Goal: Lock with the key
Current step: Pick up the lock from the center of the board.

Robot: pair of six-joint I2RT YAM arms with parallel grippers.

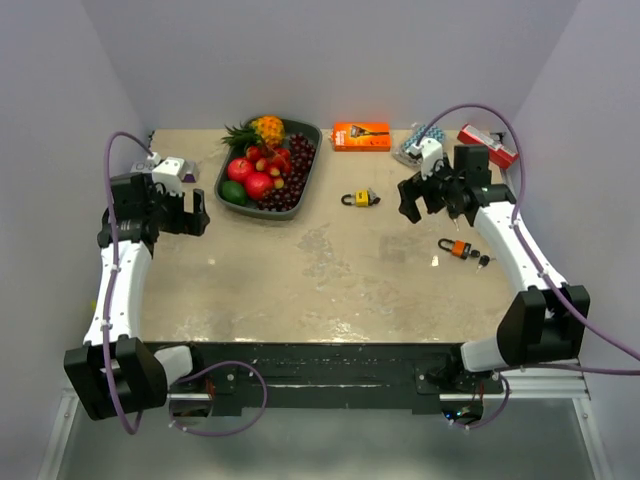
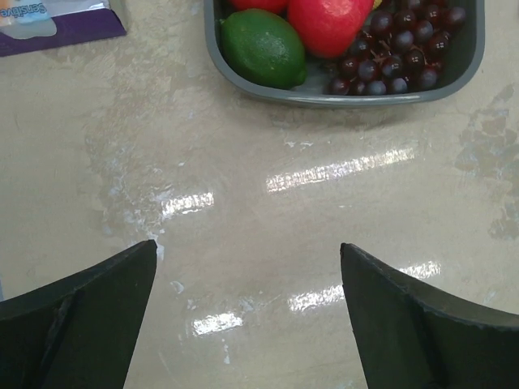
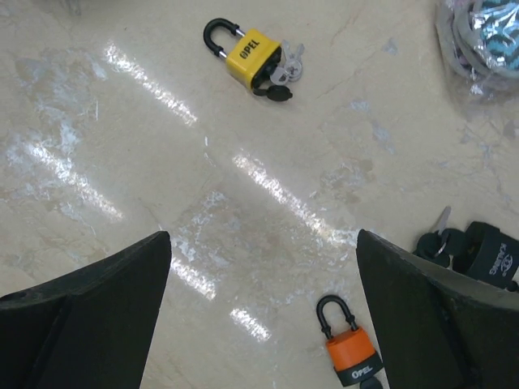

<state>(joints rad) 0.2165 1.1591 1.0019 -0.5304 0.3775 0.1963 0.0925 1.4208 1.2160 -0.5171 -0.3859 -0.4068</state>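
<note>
Two padlocks out, where are they?
— Nearest you on the right side is the orange padlock [image 3: 353, 352], flat on the table [image 1: 300, 290], with keys [image 1: 483, 261] just beside it. Farther out, mid-table, is the yellow padlock [image 3: 247, 55], with more keys [image 3: 280, 77] at its base. Can't tell if either shackle is latched.

Hands?
— Your left gripper [image 2: 247, 245] and right gripper [image 3: 263, 235] both gape wide, nothing held, hovering over bare tabletop. The left is near the fruit tray [image 2: 324, 99], well apart from both locks.

Step?
— Looks like the very start: no lock or key touched. Next, I'd say drop your right onto a key head and pinch it while your left crosses over to steady the lock body. The keys are small and flat, so expect a slippy pick.
</note>
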